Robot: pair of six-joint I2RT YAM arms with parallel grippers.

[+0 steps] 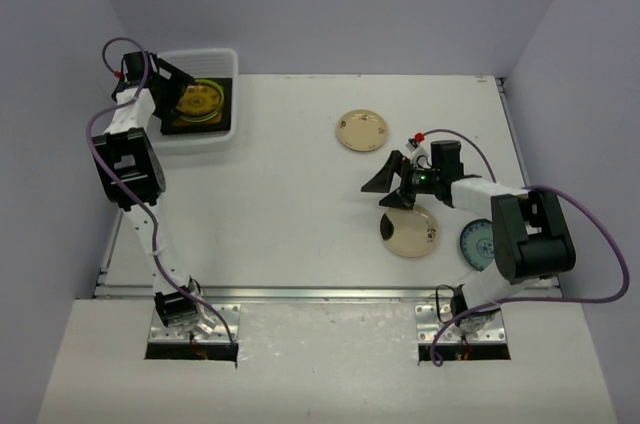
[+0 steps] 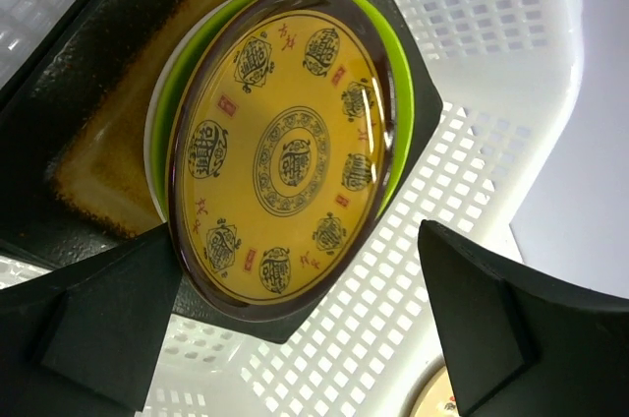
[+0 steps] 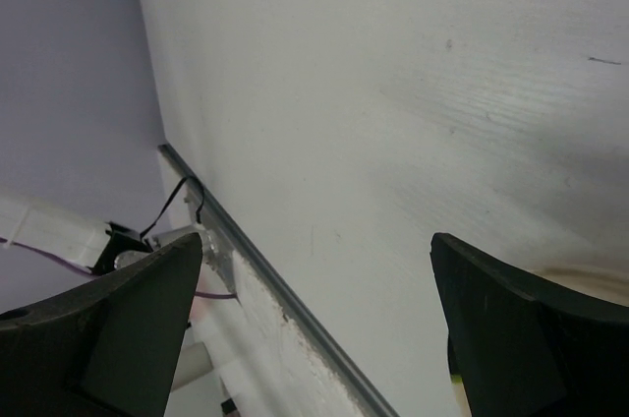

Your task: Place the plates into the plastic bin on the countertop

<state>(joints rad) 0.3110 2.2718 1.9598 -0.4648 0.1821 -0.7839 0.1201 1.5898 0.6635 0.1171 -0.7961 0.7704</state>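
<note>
The plastic bin (image 1: pixel 222 62) stands at the far left corner of the countertop (image 1: pixel 280 194). Inside it lies a dark square plate (image 2: pixel 59 92) with a mustard centre, then a lime-green plate (image 2: pixel 398 92), and on top a round brown-yellow patterned plate (image 2: pixel 285 156). My left gripper (image 1: pixel 172 84) hovers open above the bin, and its fingers (image 2: pixel 98 328) straddle the top plate's edge without gripping it. My right gripper (image 1: pixel 386 190) is open and empty over the bare countertop (image 3: pixel 393 92). Just below it lies a cream plate (image 1: pixel 410 232). Another cream plate (image 1: pixel 361 130) and a blue-patterned plate (image 1: pixel 474 244) also rest on the countertop.
A metal rail (image 1: pixel 300 293) runs along the countertop's front edge, also seen in the right wrist view (image 3: pixel 285 304). Grey walls close in the left, back and right sides. Purple cables (image 1: pixel 600 244) loop off both arms.
</note>
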